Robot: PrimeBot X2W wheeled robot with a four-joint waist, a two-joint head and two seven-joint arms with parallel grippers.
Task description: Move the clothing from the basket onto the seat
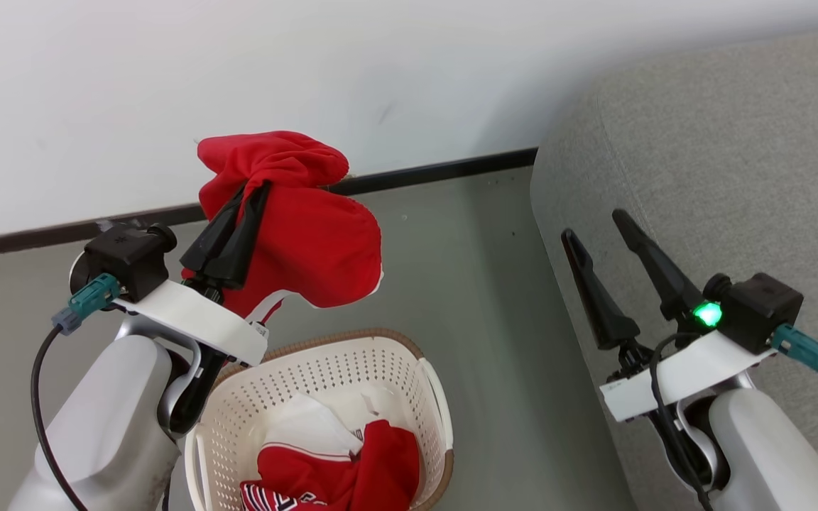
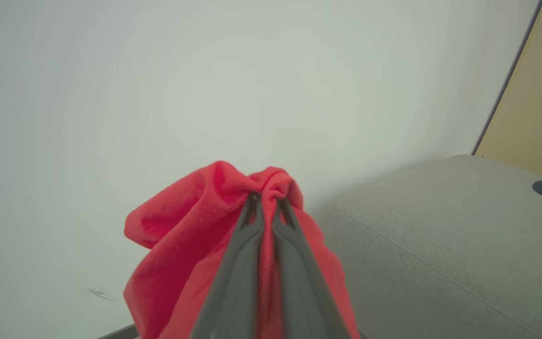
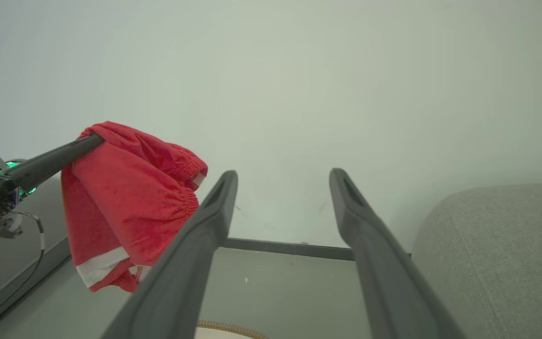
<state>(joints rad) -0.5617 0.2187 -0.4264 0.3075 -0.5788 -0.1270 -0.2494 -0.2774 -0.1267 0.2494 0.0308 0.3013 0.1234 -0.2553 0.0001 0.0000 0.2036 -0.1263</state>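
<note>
Basket (image 1: 324,369) cut off by bottom edge in head view, left side behind left forearm (image 1: 104,426); in right wrist view just a sliver of rim at bottom edge. Jersey (image 1: 352,468) lettering clipped, unreadable. Left end effector (image 1: 258,188) tips buried in red garment (image 1: 317,241); garment's lower part cut off in left wrist view. Seat (image 1: 721,163) runs off right and bottom edges.

Left arm: left forearm (image 1: 100,426) pale, rising from below, wrist bent. Left fingers (image 1: 228,238) long, dark, pointing up and away. Left jaws pressed together, fold of red garment (image 1: 317,241) pinched at tips, rest of it hanging beside jaws.

Right arm: right forearm (image 1: 771,454) low, right fingers (image 1: 597,294) pointing up. Right jaws spread wide apart. Green light (image 1: 707,313) lit on wrist, just behind right jaws.
</note>
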